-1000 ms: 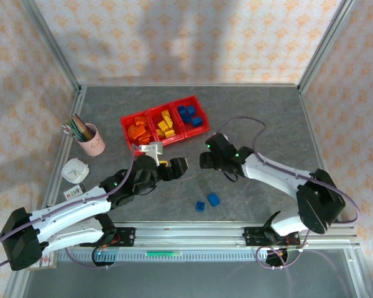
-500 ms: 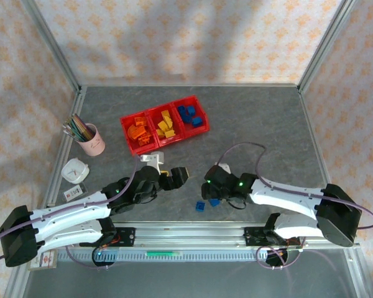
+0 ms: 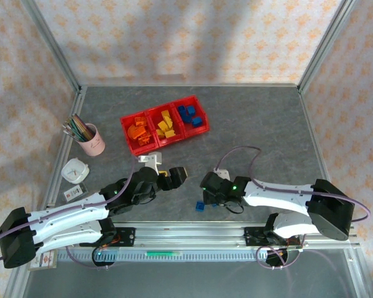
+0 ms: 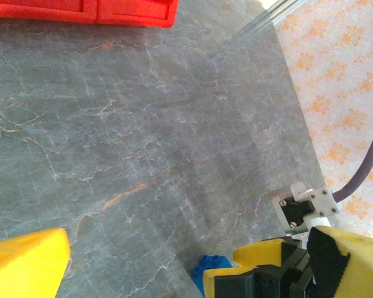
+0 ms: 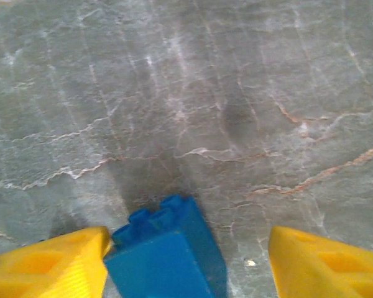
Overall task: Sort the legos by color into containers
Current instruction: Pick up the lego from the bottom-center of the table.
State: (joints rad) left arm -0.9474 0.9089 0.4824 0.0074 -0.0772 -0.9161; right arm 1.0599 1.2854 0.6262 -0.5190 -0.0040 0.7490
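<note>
pencils (image 3: 78, 127) stand in a pink cup (image 3: 90, 141) at nine o'clock on the counter (image 3: 261, 124). three red containers (image 3: 125, 131) sit at twelve o'clock, holding legos (image 3: 166, 124) in orange, yellow and blue, left to right. my left tool (image 3: 172, 176) hangs wide and empty at six o'clock of them. my right tool (image 5: 188, 248) straddles a blue lego (image 5: 165, 261) lying on the counter: one finger (image 5: 56, 267) touches it, the other stands apart, not yet gripping.
</note>
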